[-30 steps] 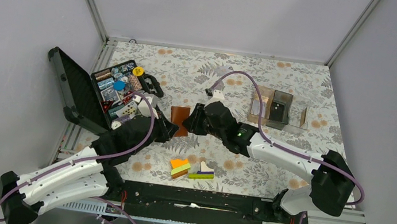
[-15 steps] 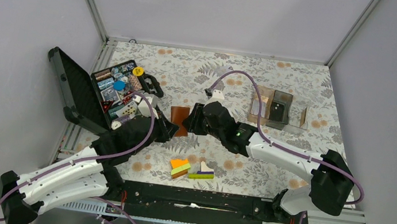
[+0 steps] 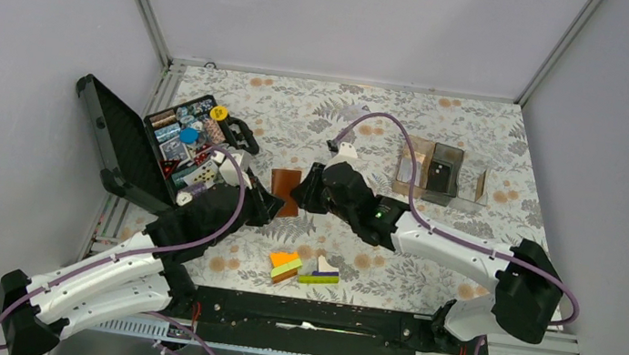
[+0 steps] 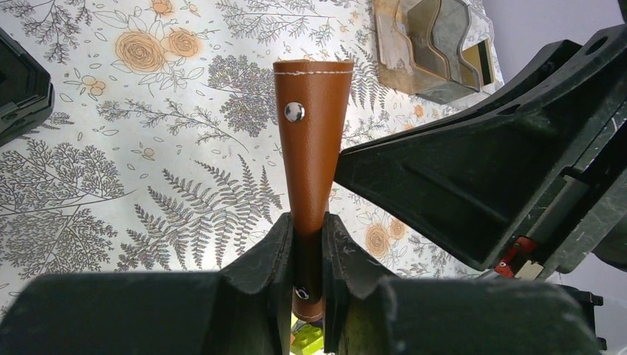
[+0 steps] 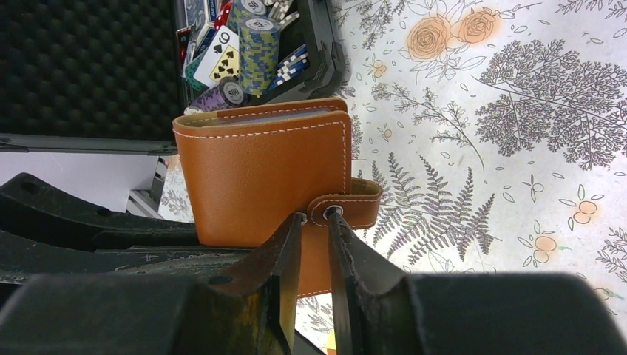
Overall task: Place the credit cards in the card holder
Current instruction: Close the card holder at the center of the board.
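Brown leather card holder [image 4: 310,148], folded, clenched by left tool [image 4: 307,229]; grip of right tool [image 5: 314,222] unclear.

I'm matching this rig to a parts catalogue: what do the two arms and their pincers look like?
The left arm and right arm have white link shells with black joints and bases. A purple cable runs along each. The right arm shows a small green light. The left pincer and right pincer have black, tapered fingers.
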Available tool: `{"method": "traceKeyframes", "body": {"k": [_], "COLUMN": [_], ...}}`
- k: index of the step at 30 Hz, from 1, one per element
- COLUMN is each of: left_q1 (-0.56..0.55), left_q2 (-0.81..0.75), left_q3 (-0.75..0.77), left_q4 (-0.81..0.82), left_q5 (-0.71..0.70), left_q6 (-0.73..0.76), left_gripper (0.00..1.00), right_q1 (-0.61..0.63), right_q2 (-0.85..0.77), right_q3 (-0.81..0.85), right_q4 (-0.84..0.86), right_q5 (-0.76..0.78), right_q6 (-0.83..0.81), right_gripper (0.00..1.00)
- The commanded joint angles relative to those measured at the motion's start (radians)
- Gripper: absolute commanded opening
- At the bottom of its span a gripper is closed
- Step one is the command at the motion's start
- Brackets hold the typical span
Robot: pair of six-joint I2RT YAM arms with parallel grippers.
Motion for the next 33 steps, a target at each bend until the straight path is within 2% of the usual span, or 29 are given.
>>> {"method": "traceKeyframes", "body": {"k": [1, 4, 11, 27, 30, 33], "left_q1": [-0.009, -0.009, -0.011, -0.014, -0.014, -0.015], "left_q2": [-0.013, -0.014, -0.016, 0.008, 0.020, 0.028], "left_q3": [0.010, 0.010, 0.017, 0.026, 0.028, 0.032], "left_q4": [0.088, 0.086, 0.073, 0.075, 0.075, 0.076], "left_q5": [-0.009, -0.014, -0.024, -0.011, -0.008, -0.006], "left_q6": [-0.009, -0.006, -0.004, -0.004, -0.003, -0.002], "left_gripper": [0.00, 0.00, 0.00, 0.00, 0.00, 0.00], "right_q1": [-0.011, -0.011, -0.011, -0.011, -0.011, -0.011], "right_q2": [-0.037, -0.040, -0.071, -0.026, -0.020, -0.027], "right_q3": [-0.029, -0.024, -0.034, 0.008, 0.012, 0.010], "right_q4": [-0.020, -0.034, -0.090, -0.081, -0.079, -0.058], "right_q5": [0.126, 0.139, 0.178, 0.157, 0.137, 0.109], "right_q6": [-0.010, -0.014, -0.017, -0.030, -0.033, -0.026], "right_gripper": [0.23, 0.24, 0.37, 0.39, 0.44, 0.44]}}
